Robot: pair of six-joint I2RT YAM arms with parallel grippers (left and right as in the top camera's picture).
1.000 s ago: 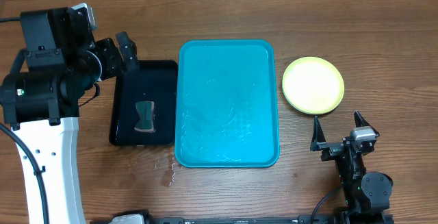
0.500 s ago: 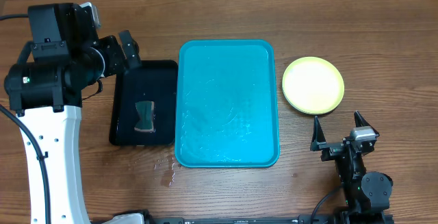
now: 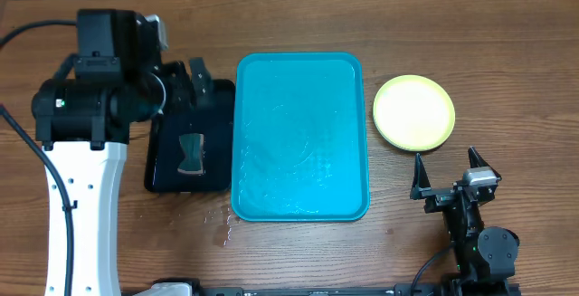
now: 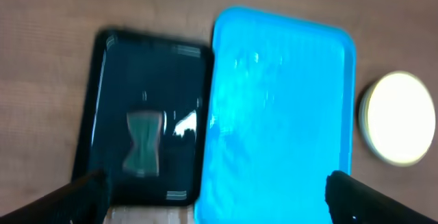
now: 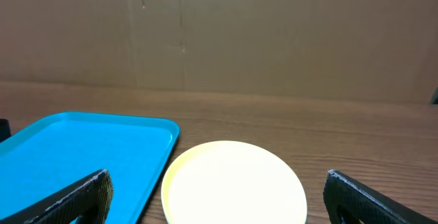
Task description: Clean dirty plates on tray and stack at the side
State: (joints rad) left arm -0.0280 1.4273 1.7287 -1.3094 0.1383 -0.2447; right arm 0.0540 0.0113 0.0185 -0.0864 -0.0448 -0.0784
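The pale yellow-green plate lies on the desk just beside the right edge of the turquoise tray, apart from it, and near the right end effector, which sits just below it in the overhead view with its fingers spread wide and nothing between them. Whether more plates lie under this one cannot be told. The left end effector, likewise spread wide and holding nothing, hangs over the top edge of the black tray, well apart from the plate, with the turquoise tray between them. The black tray lies against the turquoise tray's left side and carries a grey hourglass-shaped pad. The desk is brown wood grain, with a small wet patch near the turquoise tray's lower left corner. The right wrist view and the top edge of the overhead view show the brown cardboard wall behind the desk; the left wrist view is blurred but takes in both trays and the plate together.
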